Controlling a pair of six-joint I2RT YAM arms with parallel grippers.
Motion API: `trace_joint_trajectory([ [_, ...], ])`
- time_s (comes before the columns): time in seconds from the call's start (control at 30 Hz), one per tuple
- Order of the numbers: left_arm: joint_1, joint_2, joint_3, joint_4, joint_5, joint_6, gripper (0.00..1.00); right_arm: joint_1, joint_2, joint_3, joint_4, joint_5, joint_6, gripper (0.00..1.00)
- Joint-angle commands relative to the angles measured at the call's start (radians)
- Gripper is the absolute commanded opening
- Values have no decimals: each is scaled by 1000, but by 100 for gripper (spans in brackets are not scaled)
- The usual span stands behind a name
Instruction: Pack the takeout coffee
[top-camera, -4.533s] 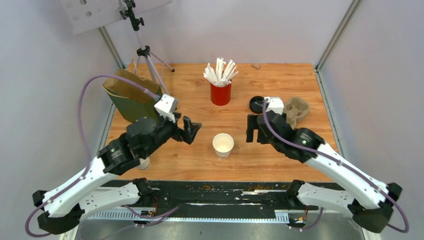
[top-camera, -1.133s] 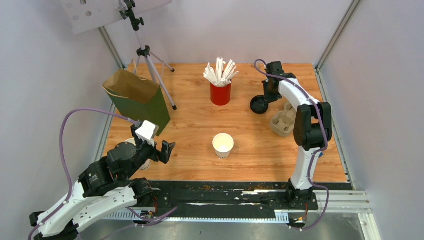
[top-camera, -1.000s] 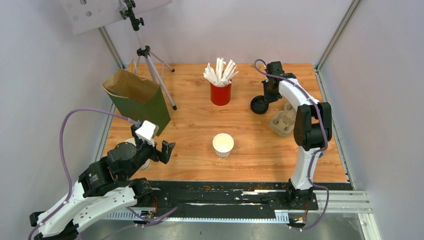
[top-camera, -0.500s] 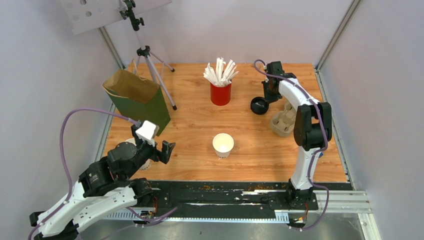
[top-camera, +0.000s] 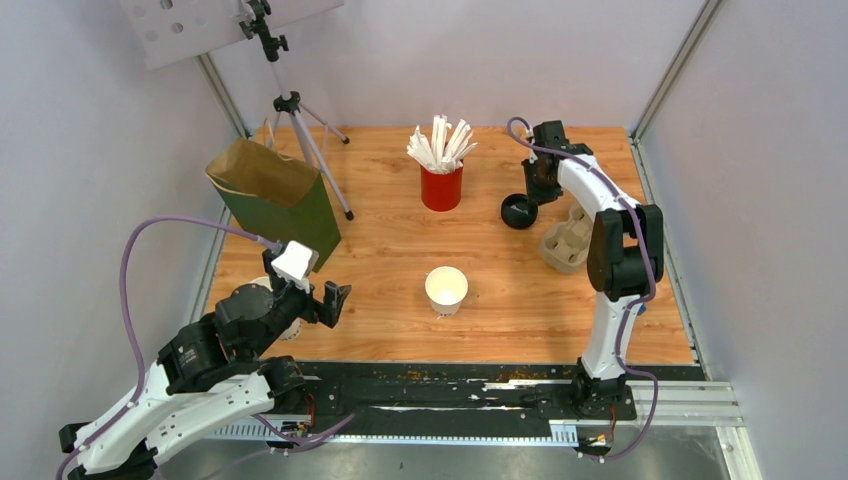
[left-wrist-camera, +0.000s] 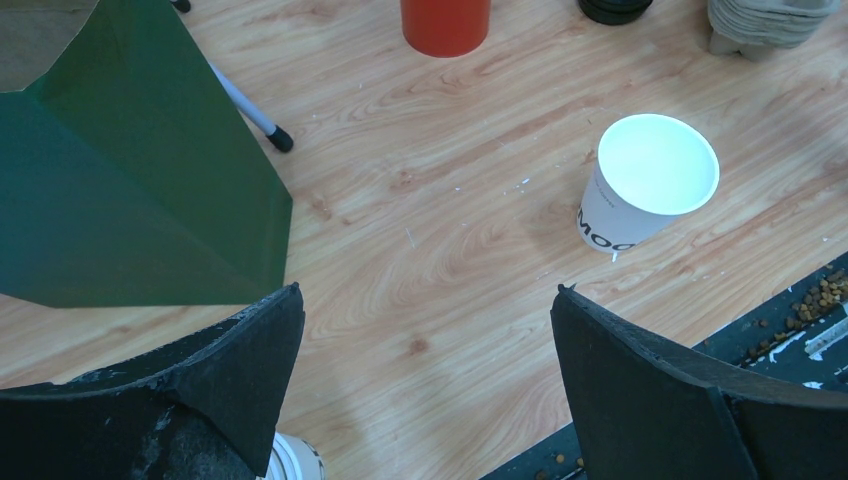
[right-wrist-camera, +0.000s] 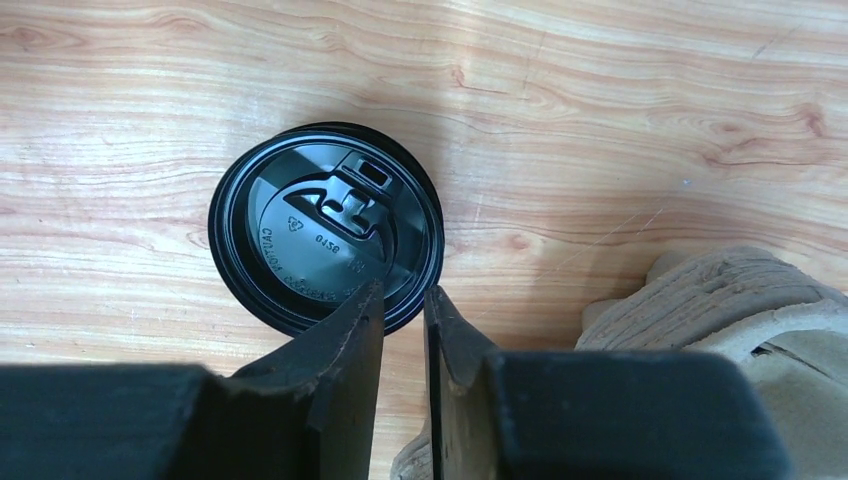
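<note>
Progress is slight: the white cup (top-camera: 446, 289) stands lidless mid-frame on the desk (top-camera: 380, 250), its black lid (right-wrist-camera: 325, 225) lying apart at upper right, the green bag (top-camera: 272, 195) (upper left) waiting. Jaws of the right gripper (right-wrist-camera: 402, 305) straddle the lid's rim, whether pinching I cannot tell; the left gripper (left-wrist-camera: 425, 295) gapes empty.

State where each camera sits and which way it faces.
Top external: above and behind the bases, facing down on the table; left arm and right arm show.
Left wrist: on the left arm, facing down at green bag and white cup; open left pincer below.
Right wrist: facing straight down on the black lid; right pincer at bottom.
Shared: top and left wrist both show the white cup.
</note>
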Motion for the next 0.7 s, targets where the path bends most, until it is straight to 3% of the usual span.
trace_joint_trajectory([
  [0.0,-4,8,3,7,0,12,100,1,16,50,7,16,-8,21],
  [0.67,-4,19,2,5,0,14,100,0,74,63,15,82,-38,24],
])
